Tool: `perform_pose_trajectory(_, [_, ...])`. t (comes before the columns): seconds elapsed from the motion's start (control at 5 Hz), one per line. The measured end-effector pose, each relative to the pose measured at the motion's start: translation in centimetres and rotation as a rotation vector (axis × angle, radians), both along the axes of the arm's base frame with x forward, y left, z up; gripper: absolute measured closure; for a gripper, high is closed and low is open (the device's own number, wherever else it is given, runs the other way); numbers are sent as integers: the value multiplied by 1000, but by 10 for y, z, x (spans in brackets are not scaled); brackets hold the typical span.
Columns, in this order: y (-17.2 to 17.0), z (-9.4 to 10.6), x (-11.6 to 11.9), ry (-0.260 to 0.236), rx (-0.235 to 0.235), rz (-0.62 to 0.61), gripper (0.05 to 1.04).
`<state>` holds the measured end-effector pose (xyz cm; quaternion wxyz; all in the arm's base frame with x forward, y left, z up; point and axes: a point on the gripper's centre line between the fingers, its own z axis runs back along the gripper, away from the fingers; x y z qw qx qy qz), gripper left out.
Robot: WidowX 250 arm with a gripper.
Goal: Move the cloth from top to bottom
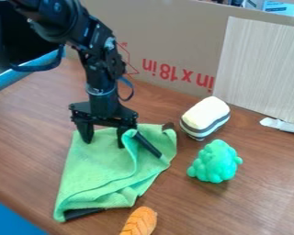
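Fingers spread apart and gripping nothing, our gripper (104,141) hangs at the upper part of the rumpled cloth (94,167) on the table (254,202). Its lower end lies near the orange toy (139,222); we judge grasping and shifting it down remain.

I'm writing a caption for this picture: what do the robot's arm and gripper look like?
The arm is black, built of chunky jointed segments with small pale specks and a thin greyish band near the wrist. A blue cable loops beside the wrist, and a thicker dark cable curves higher up. The gripper is black too, with a wide crosspiece and two blocky fingers.
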<state>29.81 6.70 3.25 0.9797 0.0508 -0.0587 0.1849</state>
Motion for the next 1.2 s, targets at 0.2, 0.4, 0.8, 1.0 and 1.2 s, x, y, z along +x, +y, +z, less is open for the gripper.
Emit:
perform_pose_trajectory(0.2, [1, -1, -2, -3, 7, 3, 84])
perform_pose_trajectory(0.4, [5, 2, 14, 2, 12, 33, 85])
perform_pose_trajectory(0.8, [35, 6, 57, 0, -27, 209, 84])
perform_pose_trajectory(1.0, [50, 11, 72, -16, -32, 268, 84])
perform_pose_trajectory(1.2, [55, 17, 81, -38, -38, 301, 84])
